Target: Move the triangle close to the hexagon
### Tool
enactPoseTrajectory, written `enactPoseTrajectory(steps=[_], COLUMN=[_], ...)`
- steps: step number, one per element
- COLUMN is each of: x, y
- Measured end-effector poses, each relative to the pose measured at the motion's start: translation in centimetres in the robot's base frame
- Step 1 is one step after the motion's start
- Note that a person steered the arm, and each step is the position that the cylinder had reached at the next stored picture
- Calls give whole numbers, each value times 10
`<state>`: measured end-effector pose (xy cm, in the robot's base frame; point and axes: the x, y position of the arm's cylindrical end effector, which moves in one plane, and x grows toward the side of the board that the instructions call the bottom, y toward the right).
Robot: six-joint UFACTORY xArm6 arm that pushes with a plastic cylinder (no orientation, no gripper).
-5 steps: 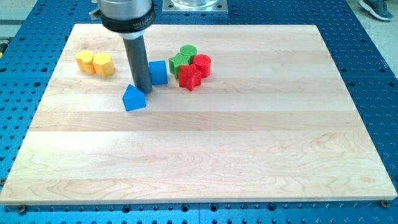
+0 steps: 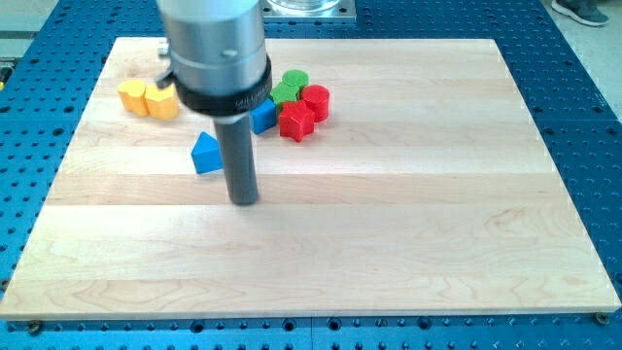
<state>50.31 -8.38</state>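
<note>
Landmark for all places: blue triangle (image 2: 204,154), flat on the wooden worktop (image 2: 437,194), in its left half, nearer the view's top. Just below and to the view's right of the triangle: my tip (image 2: 244,202), down at the worktop surface, close to the triangle but apart from it; rod upright, dark, with the wide grey arm body above it. Up and to the view's left of the triangle, well apart from it: two yellow blocks touching side by side, left yellow block (image 2: 132,96) in full view, right yellow block (image 2: 162,101) partly behind the arm; both many-sided, so cannot tell which is the hexagon. Up and to the view's right of the triangle, near it: blue cube (image 2: 264,117), partly hidden behind the arm. Farther right of the triangle, past the cube: a tight cluster of a red star (image 2: 295,122), a red round block (image 2: 316,100), a green round block (image 2: 294,81) and a second green block (image 2: 283,95), shape unclear. Claw state: cannot tell, only the plain rod on show. Around the worktop: blue perforated base (image 2: 593,146).
</note>
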Motion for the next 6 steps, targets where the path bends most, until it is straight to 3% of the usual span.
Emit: enactPoseTrajectory(steps=[2, 3, 4, 5, 6], x=[-107, -82, -101, -157, -168], y=[-44, -46, -72, -68, -46])
